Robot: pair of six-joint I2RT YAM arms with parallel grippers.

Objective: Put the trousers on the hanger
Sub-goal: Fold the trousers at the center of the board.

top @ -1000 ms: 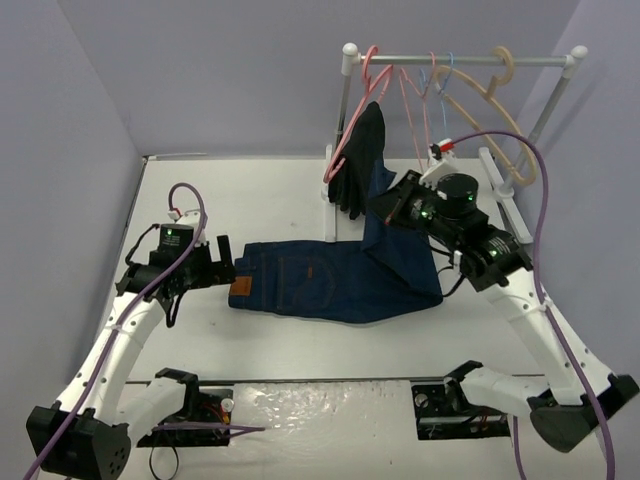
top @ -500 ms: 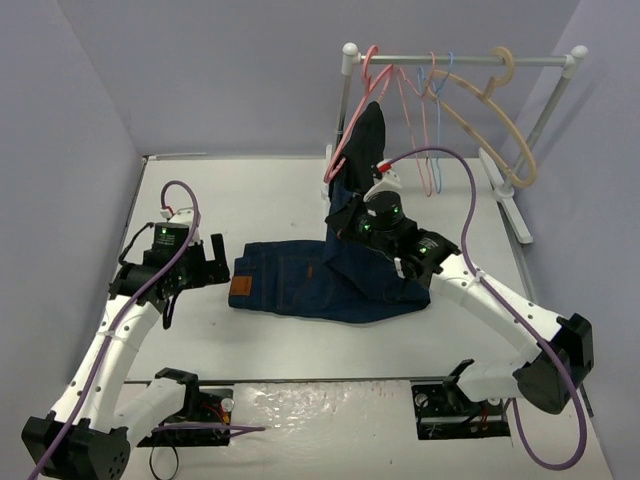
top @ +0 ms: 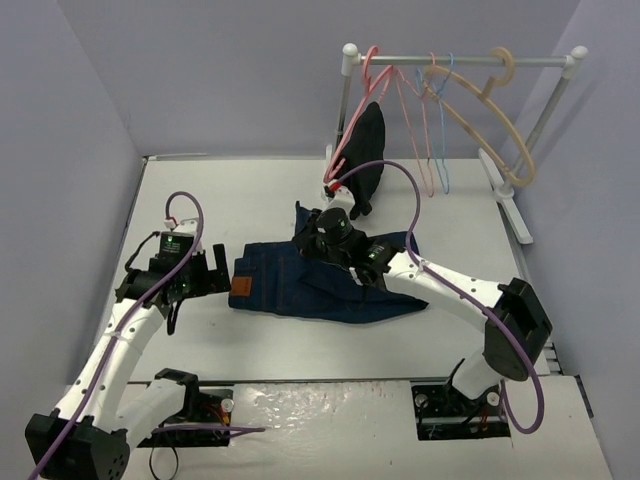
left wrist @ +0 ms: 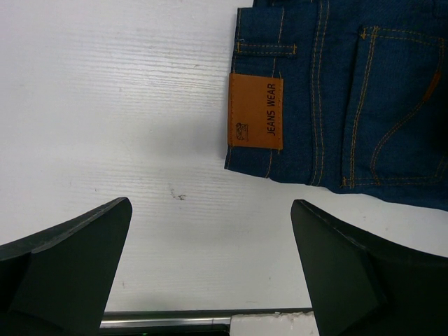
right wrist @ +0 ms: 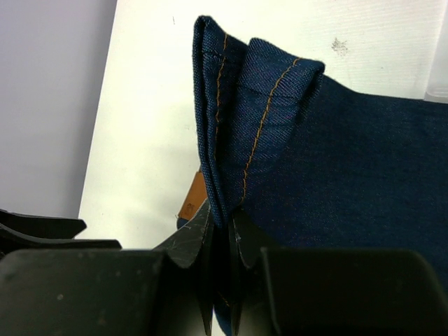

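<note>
Lower left: left gripper [top: 221, 264], fingers spread wide, over the table [top: 250, 190] just beside the patch [left wrist: 255, 112]. Centre: trousers [top: 300, 287] lie flat on the table, with one leg end raised in the right gripper [right wrist: 220, 225], whose fingers pinch the folded hem (orange stitching visible in the wrist view). Upper right: hanger [top: 447, 150] hangs on the rail [top: 470, 60], well apart from the trousers.

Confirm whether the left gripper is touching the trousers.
Apart. The left wrist view shows the open left gripper short of the trousers, with bare table showing between it and the denim edge.
</note>
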